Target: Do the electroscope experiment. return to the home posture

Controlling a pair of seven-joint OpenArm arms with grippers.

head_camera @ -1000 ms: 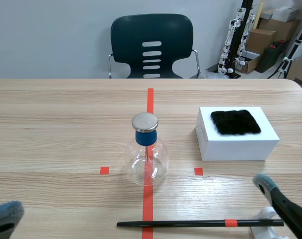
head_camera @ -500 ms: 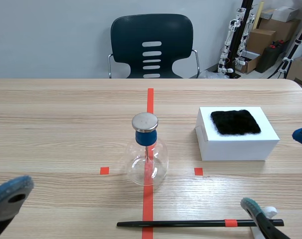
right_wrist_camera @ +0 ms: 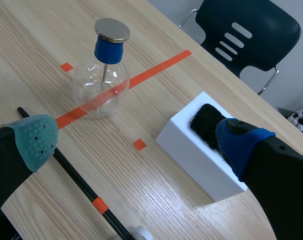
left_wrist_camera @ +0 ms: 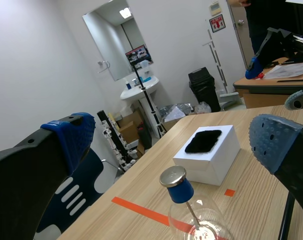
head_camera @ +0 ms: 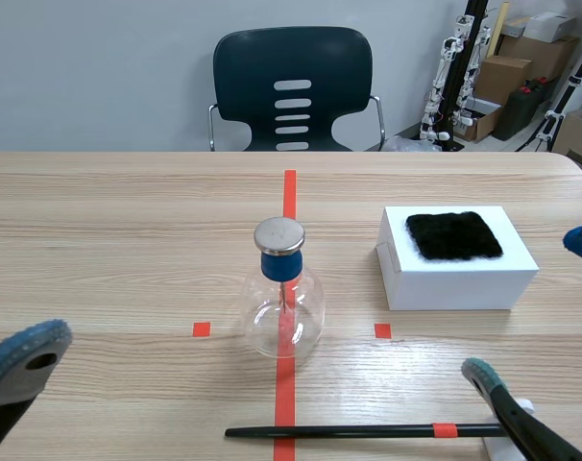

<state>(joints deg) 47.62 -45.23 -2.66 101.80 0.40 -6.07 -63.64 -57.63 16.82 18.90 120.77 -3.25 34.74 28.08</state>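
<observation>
Left gripper [left_wrist_camera: 174, 142]: high above the near left corner of the table [head_camera: 109, 221], fingers wide apart, blue dotted pads [left_wrist_camera: 75, 134] facing each other with nothing between them; it looks out over the flask and the box. Right gripper [right_wrist_camera: 137, 142]: well above the near right corner, fingers likewise spread and holding nothing (one pad grey-green, the other blue); in the scene view its nearer finger [head_camera: 483, 375] sits just above the right end of the rod. Flask [head_camera: 283, 312]: clear round glass, upright on the centre tape line at mid-table, between the two small tape squares and well apart from both grippers. It has a blue stopper [head_camera: 280, 265], a flat metal disc [head_camera: 278, 234] on top and a thin stem running down inside. Rod [head_camera: 358, 432]: thin, black, one orange-red band toward its right end, lying flat across the tape line, nearer the robot than the flask and not touching it. Box [head_camera: 459, 279]: white, right of the flask, with a black cloth [head_camera: 453, 235] lying on its top. Chair [head_camera: 293, 86]: dark, behind the far edge of the table.
</observation>
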